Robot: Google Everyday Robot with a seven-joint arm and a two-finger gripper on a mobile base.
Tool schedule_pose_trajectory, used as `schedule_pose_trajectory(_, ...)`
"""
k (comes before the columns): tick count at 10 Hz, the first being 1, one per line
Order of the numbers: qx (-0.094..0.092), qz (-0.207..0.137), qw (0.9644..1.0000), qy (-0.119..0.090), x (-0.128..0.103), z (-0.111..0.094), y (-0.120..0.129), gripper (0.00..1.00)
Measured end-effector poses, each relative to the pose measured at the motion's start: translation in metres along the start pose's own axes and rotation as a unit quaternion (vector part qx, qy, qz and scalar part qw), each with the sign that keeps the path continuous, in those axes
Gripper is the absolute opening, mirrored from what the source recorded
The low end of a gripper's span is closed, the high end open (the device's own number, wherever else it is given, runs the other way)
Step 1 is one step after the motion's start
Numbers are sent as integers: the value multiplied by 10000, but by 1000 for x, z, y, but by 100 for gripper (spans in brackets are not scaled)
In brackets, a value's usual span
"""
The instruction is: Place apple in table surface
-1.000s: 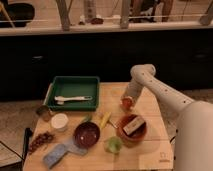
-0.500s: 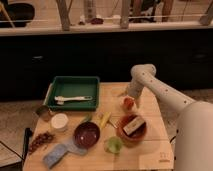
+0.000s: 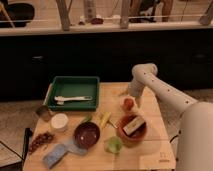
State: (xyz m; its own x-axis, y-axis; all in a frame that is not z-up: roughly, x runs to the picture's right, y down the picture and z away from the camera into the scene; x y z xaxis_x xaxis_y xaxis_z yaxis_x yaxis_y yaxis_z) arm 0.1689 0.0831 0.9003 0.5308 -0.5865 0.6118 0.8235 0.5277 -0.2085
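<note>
The small orange-red apple (image 3: 128,103) rests on the light wooden table surface (image 3: 152,150), right of centre near the far edge. My gripper (image 3: 135,98) hangs just above and to the right of the apple, at the end of the white arm that bends in from the right. The jaws stand open, and the apple sits free on the wood.
A green tray (image 3: 74,79) with a white utensil fills the far left. In front of the apple stands a terracotta bowl (image 3: 124,140) holding a packet. A dark red bowl (image 3: 86,134), green cup (image 3: 114,145), white cup (image 3: 59,121) and banana (image 3: 104,120) crowd the front.
The gripper has lifted slightly up and away from the apple. The apple has stayed in the same spot on the table.
</note>
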Motion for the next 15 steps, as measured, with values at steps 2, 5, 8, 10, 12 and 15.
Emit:
schedule_pose_trajectory(2, 45, -7, 10000, 66, 1, -5, -1, 80)
schedule_pose_trajectory(5, 73, -6, 9999, 111, 2, -9, 0, 80)
schedule_pose_trajectory(8, 74, -23, 9999, 107, 1, -9, -2, 80)
schedule_pose_trajectory(10, 76, -14, 9999, 108, 1, -9, -1, 80)
schedule_pose_trajectory(12, 76, -22, 9999, 106, 1, -9, -2, 80)
schedule_pose_trajectory(15, 76, -22, 9999, 106, 1, -9, -2, 80)
